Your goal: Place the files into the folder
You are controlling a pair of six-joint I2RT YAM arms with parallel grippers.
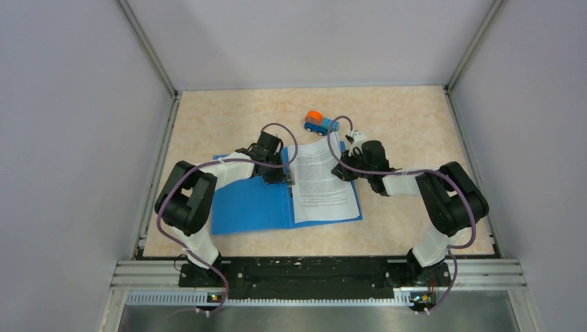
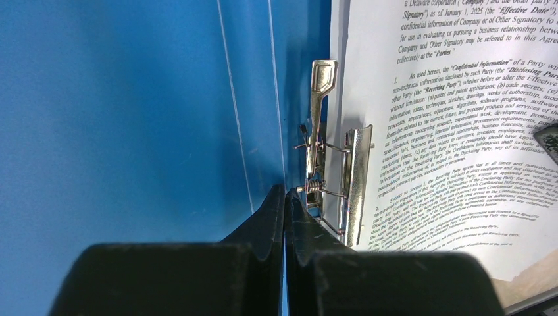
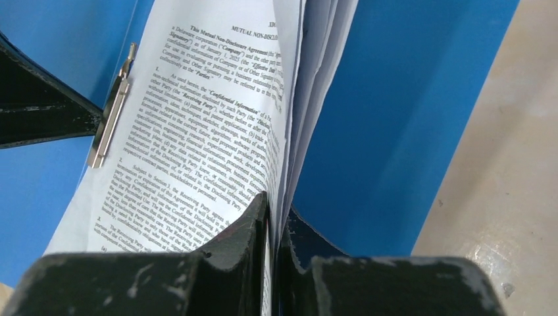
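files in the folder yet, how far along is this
Done: the files lie on the right half of the open folder, left edge at the metal clip. In hand: the right pincer pinches their right edge; the left pincer sits shut by the clip. Left: closing the cover.

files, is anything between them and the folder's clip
Nothing visible. The files lie on the open folder, on its right half, their left edge at the metal clip. The right gripper pinches their right edge; the shut left gripper sits beside the clip.
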